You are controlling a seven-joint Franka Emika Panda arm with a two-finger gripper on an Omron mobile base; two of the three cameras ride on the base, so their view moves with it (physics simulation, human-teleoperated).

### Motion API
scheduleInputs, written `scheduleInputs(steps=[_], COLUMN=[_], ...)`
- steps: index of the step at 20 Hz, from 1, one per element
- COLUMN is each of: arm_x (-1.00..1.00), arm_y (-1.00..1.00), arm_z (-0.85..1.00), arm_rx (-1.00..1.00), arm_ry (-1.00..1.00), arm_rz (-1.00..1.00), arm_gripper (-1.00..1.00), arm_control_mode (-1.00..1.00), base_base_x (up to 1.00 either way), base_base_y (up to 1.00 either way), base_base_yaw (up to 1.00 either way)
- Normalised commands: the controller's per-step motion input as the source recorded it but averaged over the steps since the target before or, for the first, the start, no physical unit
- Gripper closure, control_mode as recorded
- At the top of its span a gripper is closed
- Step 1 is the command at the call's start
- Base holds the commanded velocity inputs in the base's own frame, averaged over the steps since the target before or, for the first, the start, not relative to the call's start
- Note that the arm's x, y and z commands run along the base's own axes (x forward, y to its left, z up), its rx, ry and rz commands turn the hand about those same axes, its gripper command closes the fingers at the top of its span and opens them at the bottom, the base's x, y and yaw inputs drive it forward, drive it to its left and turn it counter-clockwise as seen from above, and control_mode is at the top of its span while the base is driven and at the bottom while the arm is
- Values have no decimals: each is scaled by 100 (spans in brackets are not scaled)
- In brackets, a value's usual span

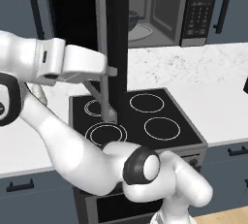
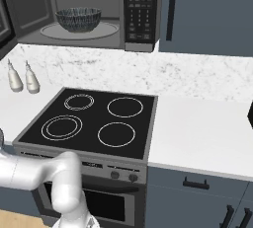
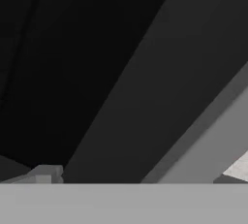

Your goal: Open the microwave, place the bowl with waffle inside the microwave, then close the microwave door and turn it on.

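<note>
Nearest you in the left base view, the white arm (image 1: 72, 150) rises from 5 o'clock and swings its forearm to 10 o'clock, where the hand points rightward. The gripper (image 1: 110, 71) sits just left of centre, its jaws spread wide and pinching nothing; one finger (image 1: 112, 72) touches or nearly touches the thick black edge of the microwave door (image 1: 116, 43). You cannot tell from this view whether there is true contact.

In the hand view, the door's dark edge runs as a broad black band from 7 o'clock to 1 o'clock, right against the camera, with its grey frame at 4 o'clock.

Beyond the gripper, below it at 6 o'clock in the left base view, lies the black stove (image 1: 140, 116) with its four rings, set in the white counter (image 1: 213, 106).

Farther still, the door stands swung out towards you, edge-on, and the microwave (image 2: 84, 10) is open. In the right base view the bowl (image 2: 78, 19) rests upright on the turntable (image 2: 106, 30) inside the cavity, at 11 o'clock. From the gripper, the bowl lies well apart, up at about 1 o'clock and behind the door. The keypad panel (image 2: 140, 10) stands just right of the cavity. You cannot see into the bowl.

Two pale bottles (image 2: 23, 78) stand on the counter at 9 o'clock in the right base view.
</note>
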Motion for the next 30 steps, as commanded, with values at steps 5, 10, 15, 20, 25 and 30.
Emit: scheduleInputs(steps=[5,10,15,20,25,30], arm_x=[80,55,43,79,65,31], arm_y=[-100,-89,-71,-41,-21,-1], arm_z=[0,-16,-66,-40,-8,0], arm_rx=[6,5,-1,-1,0,0], arm_ry=[0,-17,-76,-58,-37,-6], arm_rz=[2,11,21,21,15,5], arm_gripper=[-100,-100,-100,-100,-100,-100], arm_control_mode=[-100,-100,-100,-100,-100,-100], base_base_x=[0,0,0,0,0,0], base_base_y=[0,0,0,0,0,0], base_base_yaw=[0,0,0,0,0,0])
